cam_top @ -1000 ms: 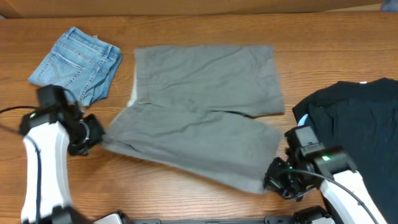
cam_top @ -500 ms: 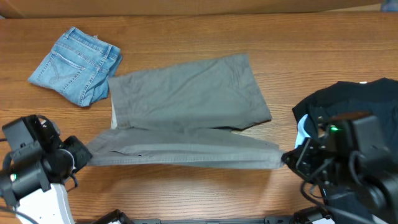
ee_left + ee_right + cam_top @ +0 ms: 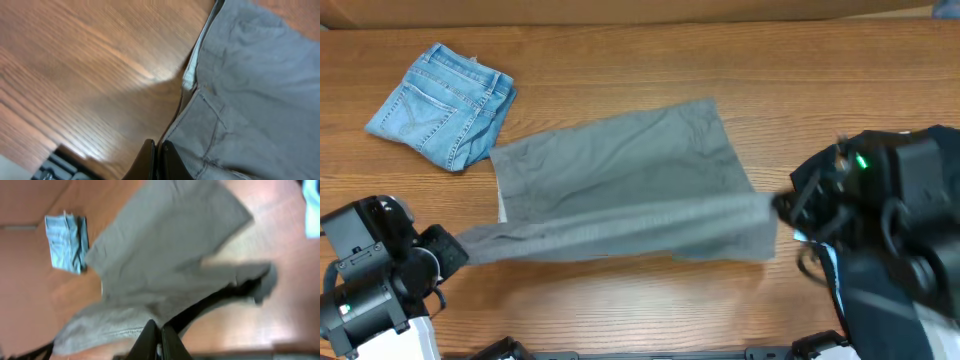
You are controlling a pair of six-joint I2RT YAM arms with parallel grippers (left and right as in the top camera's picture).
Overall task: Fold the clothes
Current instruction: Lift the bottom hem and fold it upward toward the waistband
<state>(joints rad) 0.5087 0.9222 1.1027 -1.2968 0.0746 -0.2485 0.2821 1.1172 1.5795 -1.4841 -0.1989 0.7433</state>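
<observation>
From overhead, we find the grey-olive shorts (image 3: 620,160) in the middle of the desk (image 3: 620,50). Their far half lies flat, while the near edge is raised and drawn into a taut band running from 8 o'clock to 3 o'clock. The left pincer (image 3: 455,247) pinches one end of that band and the right pincer (image 3: 778,206) the other. We judge the first fold to be under way but not laid down (any second fold and smoothing are all to come). The blue denim shorts (image 3: 445,105) sit almost touching the grey pair's far left corner at 10 o'clock.

In the left wrist view, the left pincer (image 3: 157,160) sits at 6 o'clock, pressed together on the cloth just below the pale waistband lining. The shadow beneath suggests the cloth is lifted off the desk there.

In the right wrist view, the right pincer (image 3: 160,342) is likewise clamped together at 6 o'clock. Grey cloth meets its tips, though blur hides which edge it grips.
</observation>
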